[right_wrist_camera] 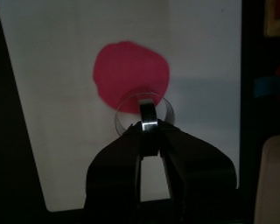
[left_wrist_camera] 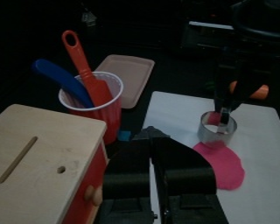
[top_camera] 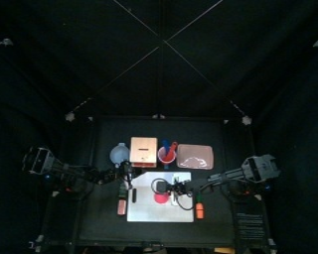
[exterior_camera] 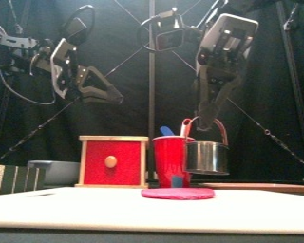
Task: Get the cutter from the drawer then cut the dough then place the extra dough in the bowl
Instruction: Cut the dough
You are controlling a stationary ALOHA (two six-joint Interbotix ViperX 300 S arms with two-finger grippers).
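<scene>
- Top: dough [top_camera: 161, 190] lying on the white cutting board [top_camera: 179, 213], with bare margin towards the front edge.
- Front: cutter [exterior_camera: 208, 158] hanging clear above the dough, near the red cup [exterior_camera: 171, 154].
- Left wrist: left gripper [left_wrist_camera: 157, 149] pressed together, empty.
- Right wrist: right gripper [right_wrist_camera: 146, 122] clamped on the cutter's wire handle, at the dough's edge.

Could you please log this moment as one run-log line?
right hand: shut on round metal cutter | cutter: at edge of flat pink dough disc | left hand: near pale wooden box
</scene>
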